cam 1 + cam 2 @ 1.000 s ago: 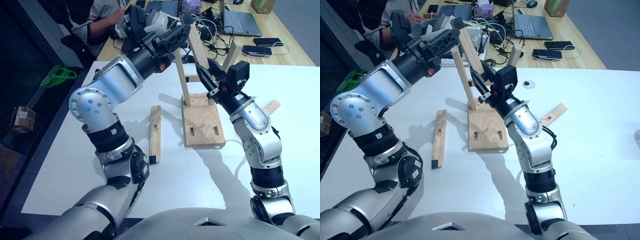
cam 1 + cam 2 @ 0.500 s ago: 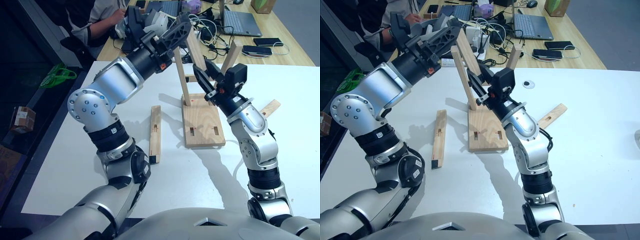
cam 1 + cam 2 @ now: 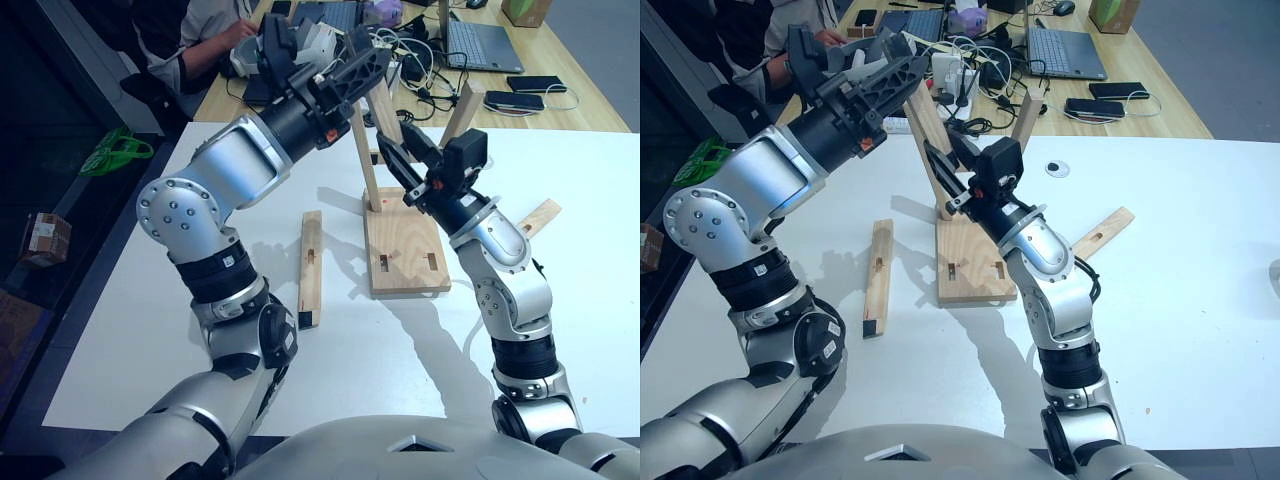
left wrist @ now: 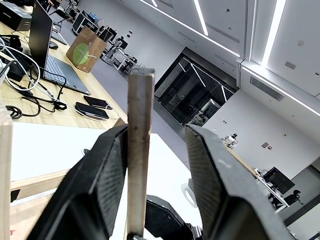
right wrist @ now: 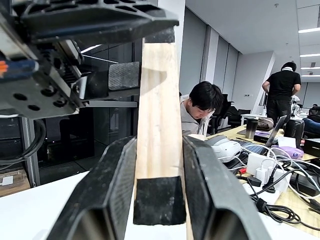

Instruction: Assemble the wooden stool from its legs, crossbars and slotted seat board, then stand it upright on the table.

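- Against the earlier frames, the right gripper (image 3: pixel 397 142) has shifted from right of centre toward the upper middle. It still sits at the same place on the tilted leg (image 5: pixel 159 115).
- The left gripper (image 3: pixel 378 68) has edged a little to the right at the top of the frame.
- The boards lying on the white table (image 3: pixel 130 330) have not moved.
- Nearest, lower middle, a loose leg (image 3: pixel 311 265) lies flat on the table. It is pale wood with a slot cut in its face and a dark near end.
- Just right of it, apart, the seat board (image 3: pixel 405 235) lies flat with two small slots showing near its front edge.
- To the right on the table a short wooden piece (image 3: pixel 541 214) lies at an angle, well apart from the seat board.
- An upright leg (image 3: pixel 365 160) stands at the seat board's far left corner and leans slightly left.
- The right gripper is clamped on the tilted leg near its black-capped lower end, with a finger flush on each side.
- The tilted leg hangs above the board's far edge and slopes up toward the upper middle.
- At its top, the left gripper stands spread. One finger (image 4: pixel 107 170) lies against the wood and the other stands clear.
- Behind the right gripper another leg (image 3: pixel 460 110) rises and leans to the upper right. Its foot is hidden.
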Tool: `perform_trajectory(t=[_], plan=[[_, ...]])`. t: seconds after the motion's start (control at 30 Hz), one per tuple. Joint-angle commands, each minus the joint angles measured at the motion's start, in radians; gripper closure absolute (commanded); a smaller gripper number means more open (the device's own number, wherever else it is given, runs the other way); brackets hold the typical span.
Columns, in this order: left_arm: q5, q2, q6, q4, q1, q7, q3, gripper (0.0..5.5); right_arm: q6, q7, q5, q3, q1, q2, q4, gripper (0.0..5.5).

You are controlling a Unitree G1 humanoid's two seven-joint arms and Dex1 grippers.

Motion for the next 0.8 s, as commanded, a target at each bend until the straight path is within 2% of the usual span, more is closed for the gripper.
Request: perform_trajectory(t=[0.03,0.53,0.8], plan=[[0.03,0.042,-0.025,-0.011,0.033,-0.02,-0.052,3.63,0.008,0.007,0.008,0.003,-0.013,0.008,-0.011,4.22],[0.073,0.116,-0.082,-0.023,0.062,-0.082,-0.151,3.63,0.004,0.013,-0.012,0.01,-0.013,0.002,-0.009,4.22],[0.067,0.119,-0.116,-0.036,0.07,-0.094,-0.157,3.63,0.003,0.014,-0.014,0.011,-0.017,0.001,-0.003,4.22]])
